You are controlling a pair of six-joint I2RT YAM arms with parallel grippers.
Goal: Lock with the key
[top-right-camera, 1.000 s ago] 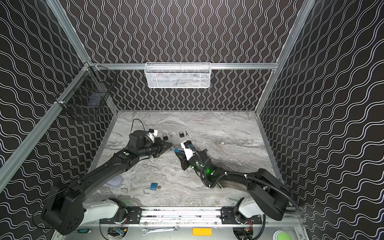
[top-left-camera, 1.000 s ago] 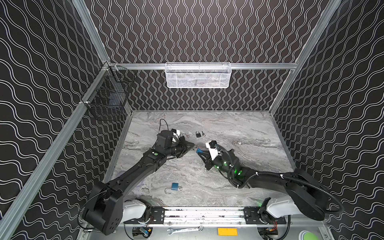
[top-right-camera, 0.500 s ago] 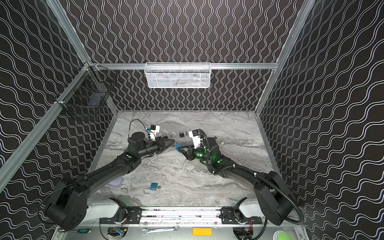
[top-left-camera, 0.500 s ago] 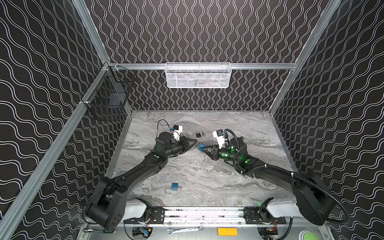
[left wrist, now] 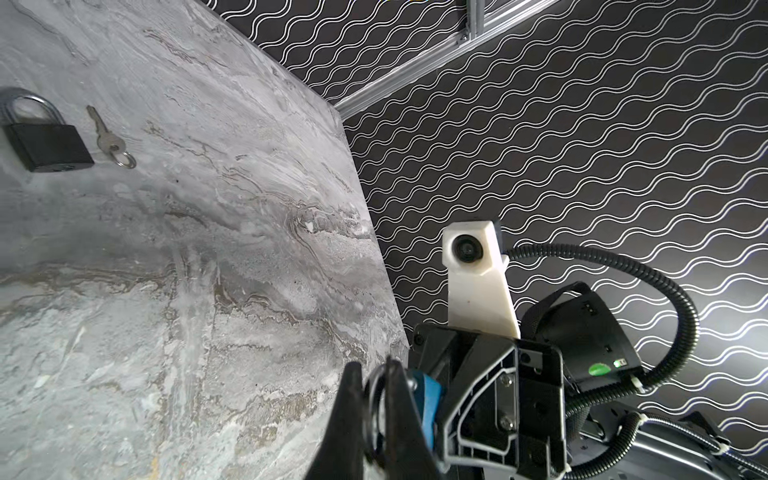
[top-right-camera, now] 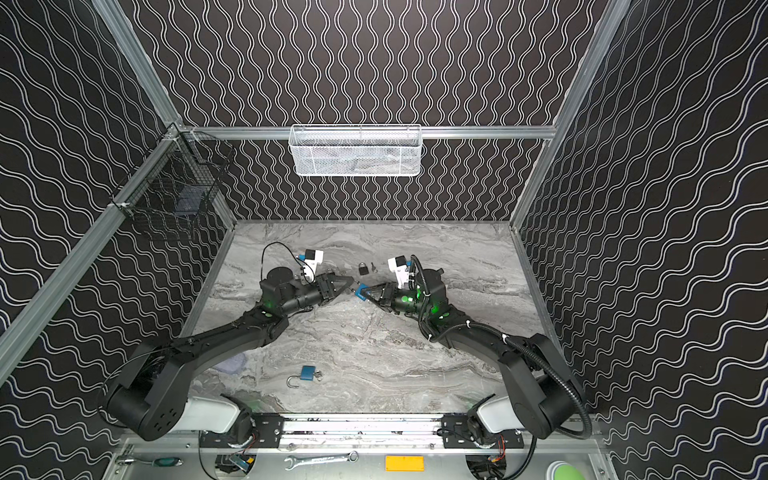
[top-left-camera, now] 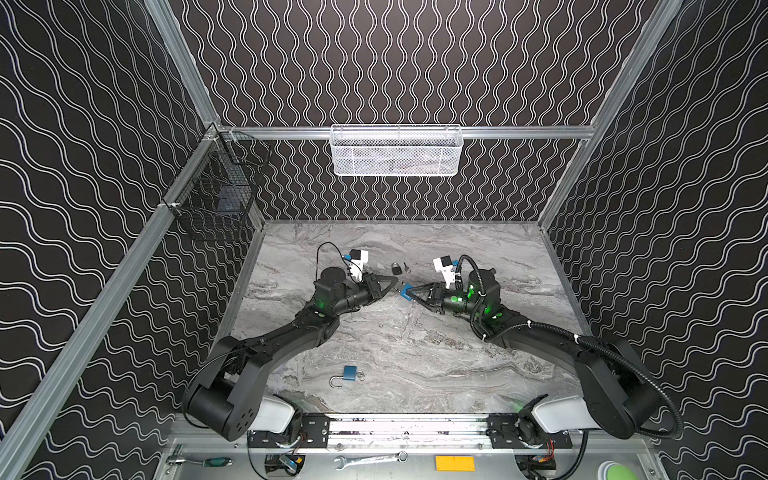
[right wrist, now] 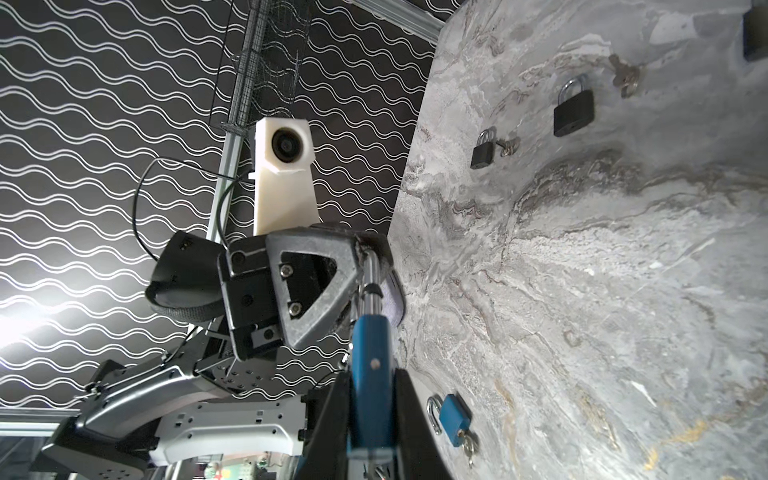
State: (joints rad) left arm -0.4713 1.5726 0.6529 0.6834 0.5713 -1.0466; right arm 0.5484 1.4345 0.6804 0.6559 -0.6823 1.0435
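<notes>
Clamping the blue padlock [right wrist: 370, 365] by its body just in front of the black padlock [top-left-camera: 397, 268], the right gripper [top-left-camera: 412, 292] faces the left gripper [top-left-camera: 394, 281], which, pressed together, pinches its shackle [right wrist: 371, 274] nearer the black padlock, beside which a loose key [left wrist: 106, 139] lies on the table [top-left-camera: 415, 353].

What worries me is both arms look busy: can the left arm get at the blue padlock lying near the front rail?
Probably not yet. The left gripper is shut, its tip at the held padlock in the right gripper. The lying padlock sits uncovered, so once freed it likely could.
</notes>
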